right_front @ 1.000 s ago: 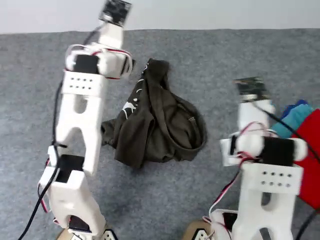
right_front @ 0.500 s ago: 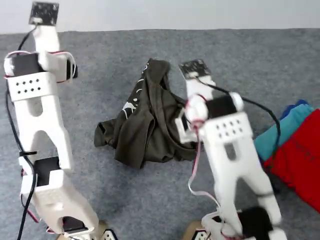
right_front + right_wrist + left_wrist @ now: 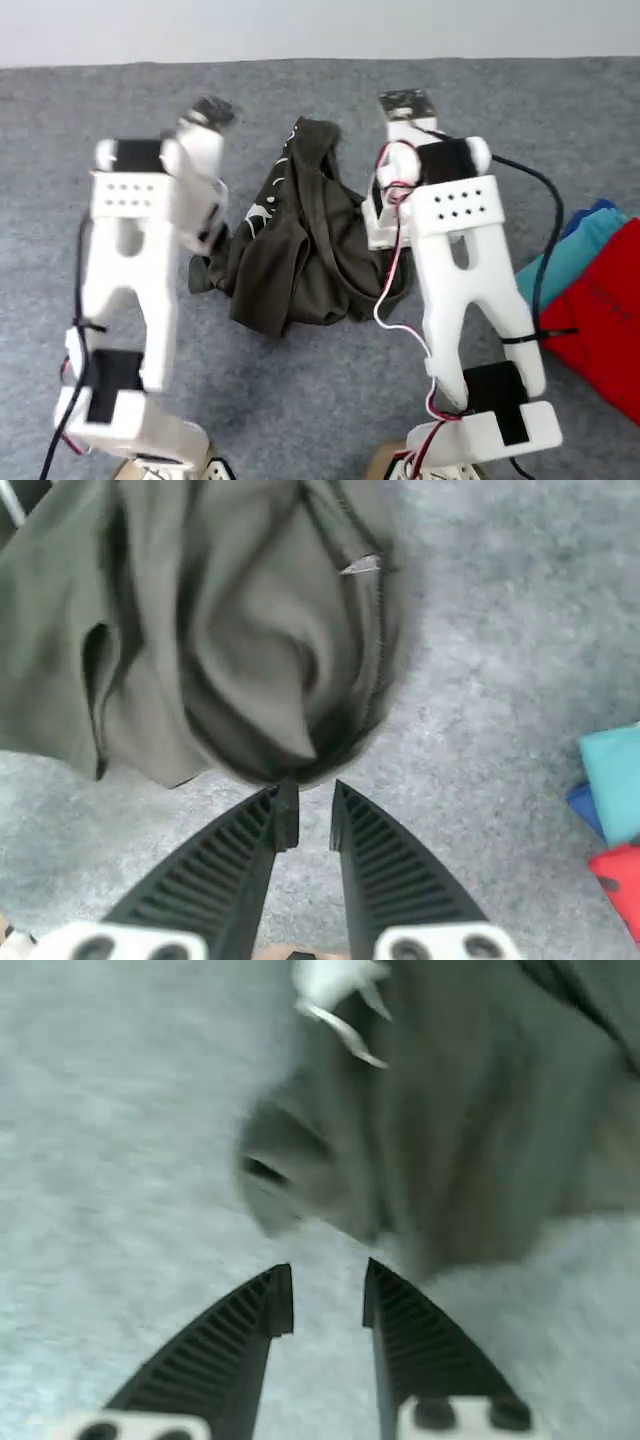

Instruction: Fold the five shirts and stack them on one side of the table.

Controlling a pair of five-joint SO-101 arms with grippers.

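From the high view, the crumpled dark shirt (image 3: 300, 250) lies on the table (image 3: 560, 120) between both arms, the red shirt (image 3: 600, 310) well off on its right-arm side. Left wrist view: the left claw (image 3: 320, 1300), narrowly parted and empty, hangs just short of the shirt's sleeve end. Right wrist view: the right claw (image 3: 308, 815), narrow and empty, nearly meets its bunched edge. Best widen each, pinch one layer, spread outward.

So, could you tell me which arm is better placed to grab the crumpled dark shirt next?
Probably the right: the right gripper, nearly shut, sits at the edge of the dark shirt, while the left gripper hangs over bare table, a little short of the cloth.
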